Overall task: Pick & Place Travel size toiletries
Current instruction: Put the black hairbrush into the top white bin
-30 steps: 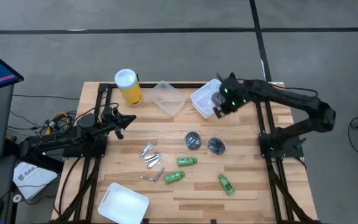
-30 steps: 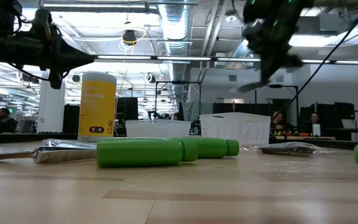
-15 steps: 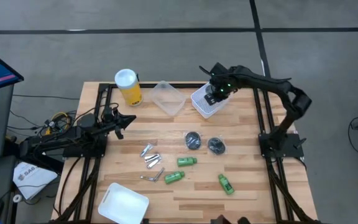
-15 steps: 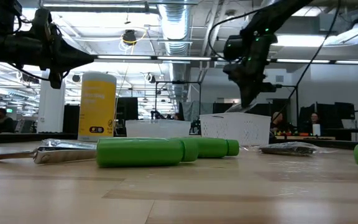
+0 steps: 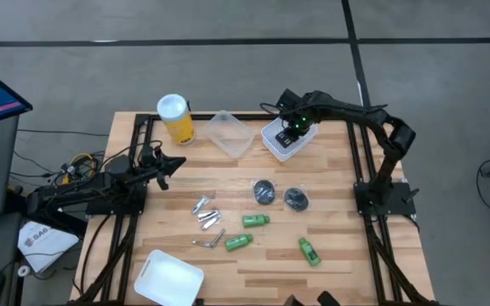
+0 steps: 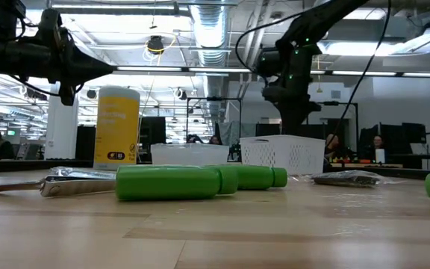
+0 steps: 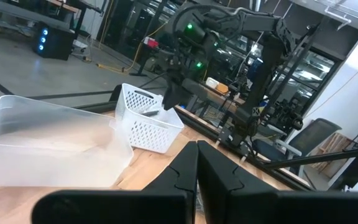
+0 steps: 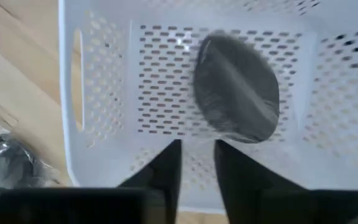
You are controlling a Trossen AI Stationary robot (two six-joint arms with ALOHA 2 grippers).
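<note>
My right gripper [image 5: 289, 129] hangs open over the white basket [image 5: 281, 140] at the table's far right, fingers pointing down. In its wrist view [image 8: 196, 146], one dark round flat piece [image 8: 236, 88] shows on the basket floor, apart from the fingers. Two more dark round pieces [image 5: 264, 191] [image 5: 295, 199] lie on the wood. Three green mini bottles [image 5: 255, 220] [image 5: 237, 241] [image 5: 310, 252] lie on their sides nearer the near edge. Slim silvery tubes [image 5: 207, 217] lie to their left. My left gripper [image 5: 181, 161] waits shut at the left side.
A clear tub [image 5: 230, 133] stands left of the basket, with a yellow canister [image 5: 175, 118] with a white lid beyond it. A white tub [image 5: 169, 279] sits at the near edge. Bare wood lies between the basket and the dark pieces.
My right gripper has swung from beside the basket's right side toward the table's far left, over the basket, and come down toward it. The dark flat piece it carried in its fingers now shows on the basket floor, apart from them.
</note>
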